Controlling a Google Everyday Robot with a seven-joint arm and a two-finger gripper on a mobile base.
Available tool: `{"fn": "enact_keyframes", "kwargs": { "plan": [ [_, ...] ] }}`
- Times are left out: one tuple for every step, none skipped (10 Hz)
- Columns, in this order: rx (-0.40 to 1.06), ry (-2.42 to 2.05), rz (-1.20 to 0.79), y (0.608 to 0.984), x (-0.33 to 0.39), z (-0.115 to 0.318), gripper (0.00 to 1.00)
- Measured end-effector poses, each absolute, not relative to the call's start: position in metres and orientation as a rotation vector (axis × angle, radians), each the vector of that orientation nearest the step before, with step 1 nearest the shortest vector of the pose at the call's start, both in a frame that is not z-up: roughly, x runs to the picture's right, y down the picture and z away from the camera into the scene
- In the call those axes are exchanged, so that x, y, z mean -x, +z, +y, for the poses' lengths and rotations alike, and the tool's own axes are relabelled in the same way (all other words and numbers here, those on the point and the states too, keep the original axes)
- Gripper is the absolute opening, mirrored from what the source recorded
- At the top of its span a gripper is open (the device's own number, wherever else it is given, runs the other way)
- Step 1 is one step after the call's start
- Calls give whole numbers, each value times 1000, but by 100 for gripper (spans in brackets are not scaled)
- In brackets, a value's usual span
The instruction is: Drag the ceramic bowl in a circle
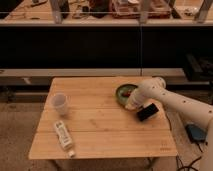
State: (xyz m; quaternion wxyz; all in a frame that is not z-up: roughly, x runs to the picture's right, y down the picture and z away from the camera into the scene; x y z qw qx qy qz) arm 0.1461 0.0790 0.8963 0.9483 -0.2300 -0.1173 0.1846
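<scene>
The ceramic bowl is a round, shallow dark green dish with reddish bits inside, sitting on the right part of the wooden table. My white arm reaches in from the right, and the gripper is down at the bowl's near rim, covering the bowl's front right part. The wrist hides the contact with the rim.
A small translucent white cup stands at the table's left. A white bottle lies near the front left edge. A black flat object lies just right of the gripper. Dark shelving runs behind the table.
</scene>
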Motion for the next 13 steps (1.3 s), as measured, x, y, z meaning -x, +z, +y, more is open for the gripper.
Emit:
{"fn": "enact_keyframes", "kwargs": {
  "plan": [
    [455,352,-249,908,-140,65,7],
    [446,321,-265,924,-127,49,7],
    [442,298,-282,935,-113,38,7],
    [440,275,-298,943,-99,29,7],
    [439,241,-317,950,-79,19,7],
    [441,209,-330,954,-61,13,7],
    [448,181,-343,954,-44,12,7],
    [462,133,-370,950,-14,15,7],
    [474,91,-401,940,11,20,7],
    [482,49,-435,928,32,26,7],
    [488,15,-467,916,49,33,7],
    [503,-33,-516,896,69,49,7],
    [515,-57,-547,882,78,61,7]
  ]
}}
